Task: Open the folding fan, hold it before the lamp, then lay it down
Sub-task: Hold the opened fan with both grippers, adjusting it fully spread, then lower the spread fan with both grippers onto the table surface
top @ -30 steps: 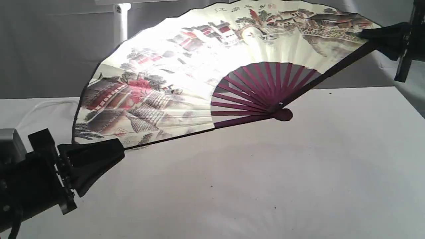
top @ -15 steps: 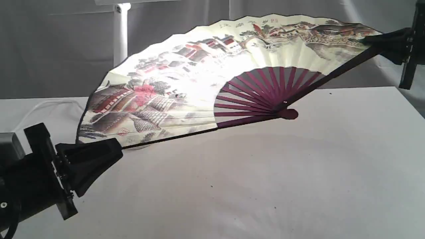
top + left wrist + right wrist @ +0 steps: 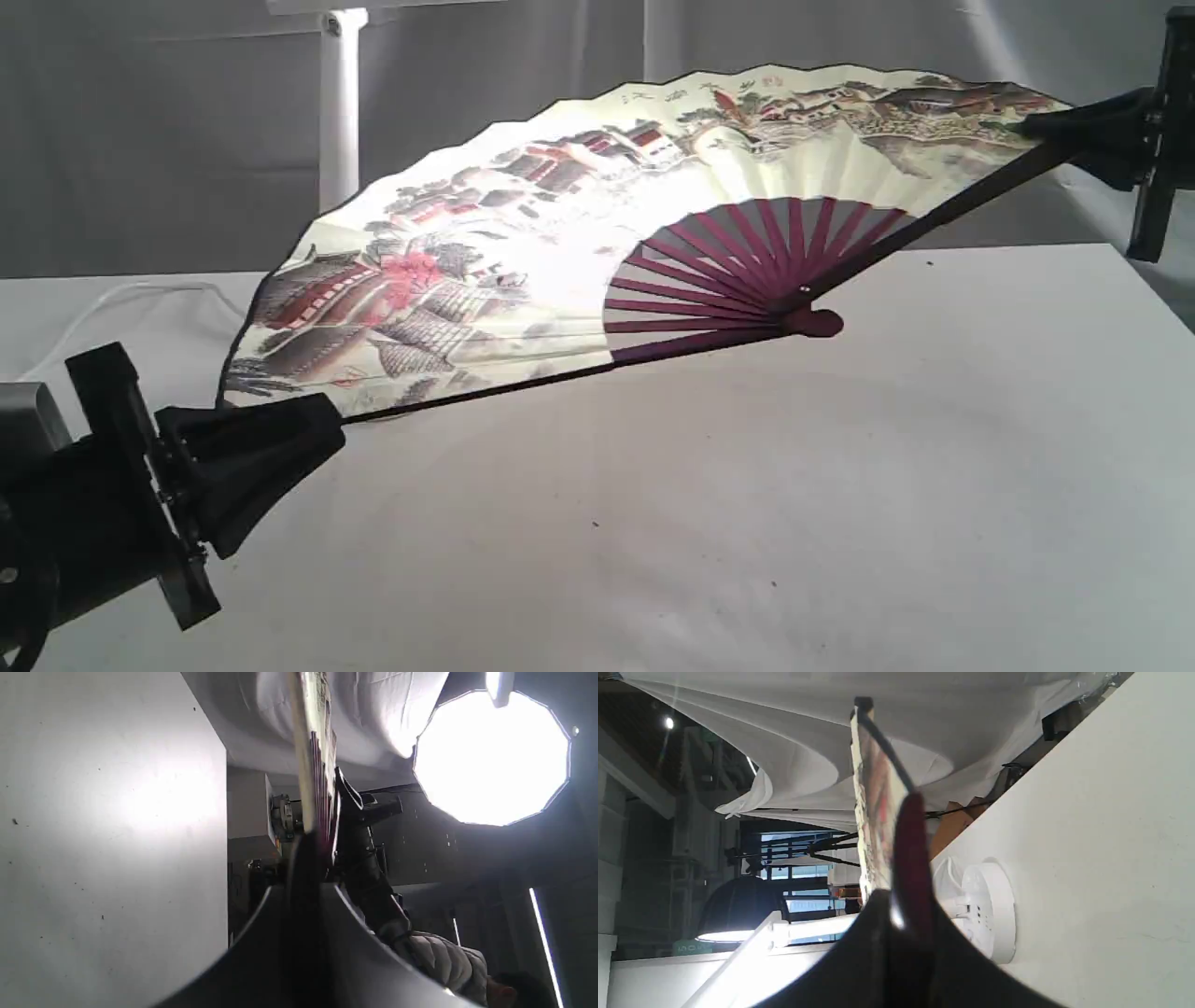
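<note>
The folding fan (image 3: 560, 252) is spread wide, its painted cream leaf tilted back and its maroon ribs meeting at a pivot (image 3: 814, 323) well above the white table (image 3: 840, 523). My left gripper (image 3: 317, 425) is shut on the lower left guard rib. At the upper right, my right gripper (image 3: 1046, 126) is shut on the other guard. Behind the fan's left part rises the lamp (image 3: 340, 112), its white post showing. Both wrist views show the fan edge-on (image 3: 317, 742) (image 3: 878, 788) between shut fingers. The lamp's round base (image 3: 994, 905) rests on the table beyond the fan.
The lamp's white cord (image 3: 121, 291) trails over the table's back left. A grey curtain (image 3: 140, 140) hangs behind the table. In the left wrist view, a bright studio light (image 3: 490, 756) and a person in a puffy jacket (image 3: 444, 961) are beyond the table's edge.
The fan has tipped backward and its top edge has dropped, so the leaf lies flatter and glows less from the lamp. Both grippers keep their hold and the right one sank slightly.
</note>
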Tool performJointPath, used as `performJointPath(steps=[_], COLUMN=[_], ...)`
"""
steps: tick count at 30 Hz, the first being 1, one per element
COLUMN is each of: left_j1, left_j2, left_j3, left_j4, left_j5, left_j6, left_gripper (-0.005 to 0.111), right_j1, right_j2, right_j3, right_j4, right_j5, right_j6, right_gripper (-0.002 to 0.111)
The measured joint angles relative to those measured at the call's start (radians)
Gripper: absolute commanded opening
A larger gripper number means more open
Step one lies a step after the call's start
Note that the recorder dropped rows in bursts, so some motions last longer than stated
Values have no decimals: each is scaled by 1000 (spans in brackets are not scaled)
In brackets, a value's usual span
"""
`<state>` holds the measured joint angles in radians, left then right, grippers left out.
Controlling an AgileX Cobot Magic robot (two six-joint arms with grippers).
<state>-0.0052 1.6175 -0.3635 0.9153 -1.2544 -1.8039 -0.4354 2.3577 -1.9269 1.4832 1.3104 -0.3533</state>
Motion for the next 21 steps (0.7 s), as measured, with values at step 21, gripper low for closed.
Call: performJointPath(steps=[21], left_j1=[1], left_j2=[0], left_j3=[0], left_j4=[9], left_j5=[4], left_j6=[12], left_gripper=[0], right_j1=[-4], right_j2=[0], right_j3=[0], right_j4=[0], right_j5=[0], right_j6=[-21], right_gripper=[0])
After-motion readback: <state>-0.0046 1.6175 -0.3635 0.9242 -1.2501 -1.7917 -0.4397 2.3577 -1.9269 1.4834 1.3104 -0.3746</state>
